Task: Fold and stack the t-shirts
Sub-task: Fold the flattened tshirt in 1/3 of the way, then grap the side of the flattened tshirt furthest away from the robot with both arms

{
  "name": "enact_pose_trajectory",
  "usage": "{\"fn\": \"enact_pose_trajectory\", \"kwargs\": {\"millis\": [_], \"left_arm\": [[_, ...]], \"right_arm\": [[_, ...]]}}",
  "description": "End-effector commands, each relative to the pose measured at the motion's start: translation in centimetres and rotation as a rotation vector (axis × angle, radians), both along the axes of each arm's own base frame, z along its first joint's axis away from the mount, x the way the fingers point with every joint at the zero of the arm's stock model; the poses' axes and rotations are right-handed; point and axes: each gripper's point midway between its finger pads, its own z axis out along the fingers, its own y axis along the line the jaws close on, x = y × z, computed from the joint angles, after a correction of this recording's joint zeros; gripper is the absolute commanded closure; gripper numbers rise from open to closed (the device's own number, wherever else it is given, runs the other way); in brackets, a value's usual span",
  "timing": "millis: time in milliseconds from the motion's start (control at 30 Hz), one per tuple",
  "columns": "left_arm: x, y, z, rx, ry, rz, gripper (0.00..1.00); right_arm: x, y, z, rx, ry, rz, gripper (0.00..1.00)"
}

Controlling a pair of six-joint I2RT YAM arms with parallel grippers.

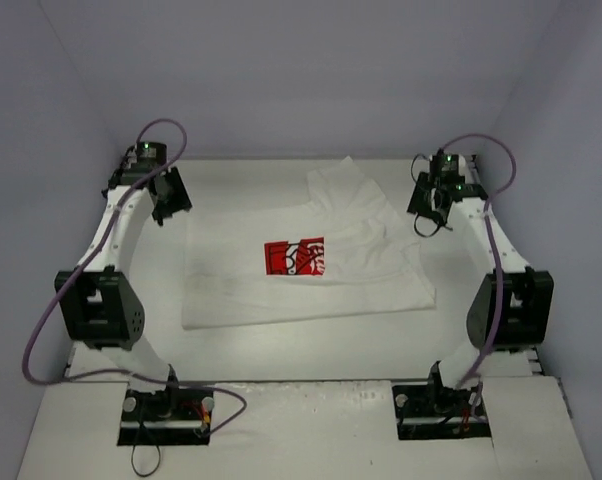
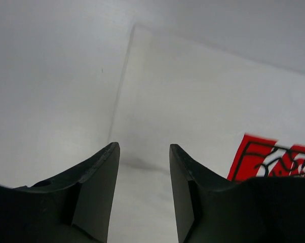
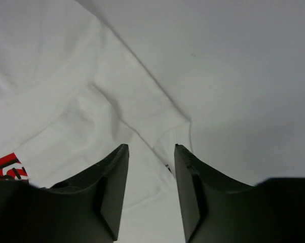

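A white t-shirt (image 1: 361, 270) with a red square chest print (image 1: 294, 257) lies on the table, partly folded, its right part rumpled and a flap reaching toward the back. My left gripper (image 1: 171, 207) is open and empty above the shirt's far left corner; its wrist view shows the shirt's edge (image 2: 123, 91) and the red print (image 2: 274, 158). My right gripper (image 1: 431, 212) is open and empty above the shirt's right side; its wrist view shows a folded sleeve (image 3: 142, 96) below the jaws.
The white table (image 1: 281, 350) is enclosed by pale grey walls at the back and both sides. The arm bases (image 1: 166, 405) stand at the near edge. A raised white board (image 1: 311, 430) covers the front.
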Motion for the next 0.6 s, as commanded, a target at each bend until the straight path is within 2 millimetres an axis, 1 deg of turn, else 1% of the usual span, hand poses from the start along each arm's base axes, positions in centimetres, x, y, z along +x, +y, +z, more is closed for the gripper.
{"fn": "enact_pose_trajectory", "kwargs": {"millis": [0,33,67,133,167,233,267,300,333,367,433,500,567], "left_arm": [[4.1,2.5,0.2,0.042,-0.01,-0.079,0.6],[5.5,2.9,-0.2,0.058,-0.01,-0.113,0.6],[6.3,3.4,-1.4,0.074,0.013,-0.143,0.6],[7.8,3.8,-1.7,0.077,0.005,-0.18,0.6],[8.9,3.5,-1.4,0.055,-0.02,-0.217,0.6],[10.2,4.2,-2.6,0.054,-0.011,-0.246,0.6],[10.6,4.4,-3.7,0.04,0.006,-0.263,0.6],[11.3,4.2,-3.9,0.021,-0.004,-0.279,0.6],[11.8,4.1,-4.7,0.005,-0.001,-0.292,0.59],[12.2,3.9,-4.5,-0.006,-0.014,-0.304,0.6],[13.0,3.4,-5.8,-0.019,-0.005,-0.342,0.6],[13.5,3.2,-6.9,-0.029,0.005,-0.366,0.6],[13.6,3.0,-7.6,-0.042,0.012,-0.378,0.6]], "right_arm": [[6.6,1.4,0.7,-0.023,-0.058,0.243,0.64],[7.8,1.7,-0.3,-0.022,-0.051,0.291,0.65],[9.3,2.3,0.5,0.0,-0.086,0.34,0.65],[10.7,2.5,-0.6,0.005,-0.077,0.388,0.64],[11.4,2.6,-2.1,-0.003,-0.057,0.444,0.63],[12.7,2.9,-3.0,-0.01,-0.057,0.499,0.62],[13.3,3.2,-3.6,-0.008,-0.058,0.535,0.62],[13.7,3.2,-3.9,-0.013,-0.057,0.549,0.62],[14.0,3.3,-4.2,-0.015,-0.057,0.565,0.61],[14.2,3.5,-4.4,-0.01,-0.061,0.586,0.61],[14.6,3.9,-5.2,-0.006,-0.056,0.624,0.59],[14.7,4.0,-6.0,-0.012,-0.047,0.651,0.59],[14.7,4.0,-6.6,-0.013,-0.039,0.663,0.58]]}}
